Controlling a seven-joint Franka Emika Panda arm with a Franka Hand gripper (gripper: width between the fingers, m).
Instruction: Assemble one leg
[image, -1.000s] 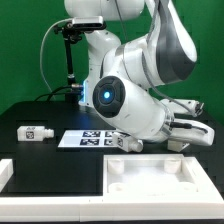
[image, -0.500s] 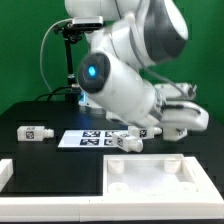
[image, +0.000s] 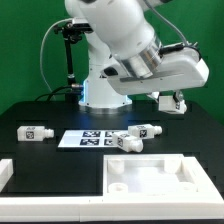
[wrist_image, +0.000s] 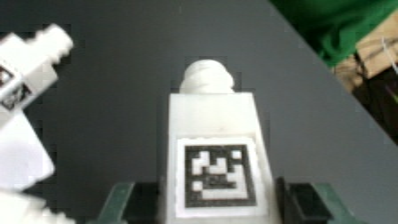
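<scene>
My gripper (image: 172, 103) is shut on one leg (image: 174, 100), a stubby white tagged peg-block, and holds it in the air above the table at the exterior view's right. In the wrist view the leg (wrist_image: 214, 130) stands between my two dark fingers (wrist_image: 121, 202), peg end pointing away, and my gripper (wrist_image: 214, 197) closes on its tagged end. Three other legs lie on the table: one at the exterior view's left (image: 35, 132) and two together near the middle (image: 126, 142) (image: 146, 131). Another white leg shows in the wrist view (wrist_image: 25, 75).
The marker board (image: 88, 139) lies on the black table between the legs. The large white square rimmed panel (image: 150, 182) sits at the front. A white ledge (image: 8, 172) is at the front left. A black stand (image: 68, 55) rises at the back.
The arm has swung up and back from low over the table. The gripper has risen at the exterior view's right with the leg in it.
</scene>
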